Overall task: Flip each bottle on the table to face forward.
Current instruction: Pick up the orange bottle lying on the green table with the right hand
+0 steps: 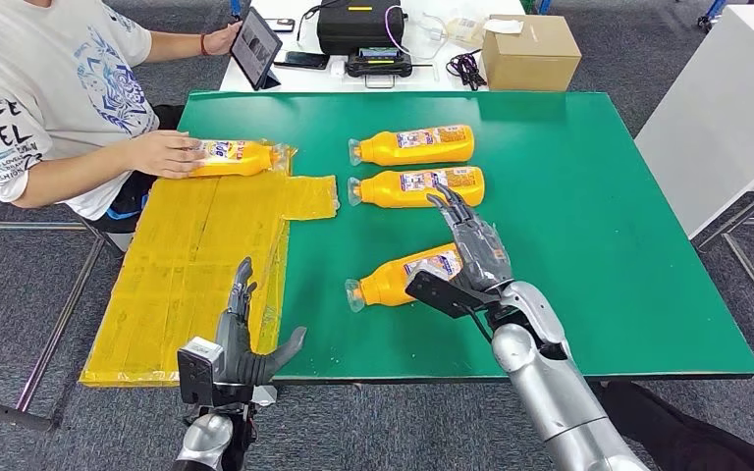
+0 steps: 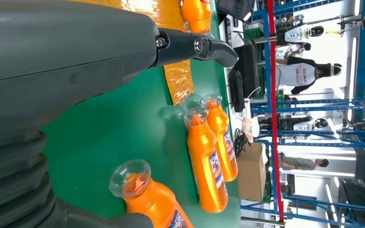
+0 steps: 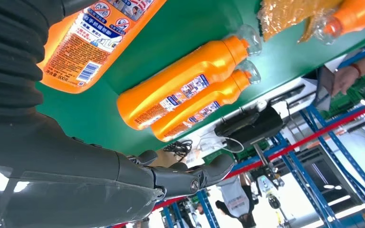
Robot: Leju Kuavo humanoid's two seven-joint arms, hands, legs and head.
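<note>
Here, four orange bottles lie on their sides on the green counter (image 1: 599,245). The nearest bottle (image 1: 398,278) lies tilted near the counter's front edge, its clear cap toward the left, and the right hand (image 1: 471,250) hovers above its bottom end with fingers stretched forward; those fingers do not grip it. Just beyond the fingertips lies the middle bottle (image 1: 414,186), and just past that, parallel to it, the far bottle (image 1: 412,145); both show printed labels upward and point their caps left. Well to the left, a fourth bottle (image 1: 239,157) lies on the yellow taped sheet (image 1: 196,265) that covers the counter's left part, with a seated person's hand (image 1: 162,153) resting on it. The left hand (image 1: 245,343) hovers at the counter's front edge over the sheet, fingers spread and holding nothing. Behind the counter, a white table carries a cardboard box (image 1: 530,51), a black case (image 1: 358,25) and a tablet (image 1: 255,46).
</note>
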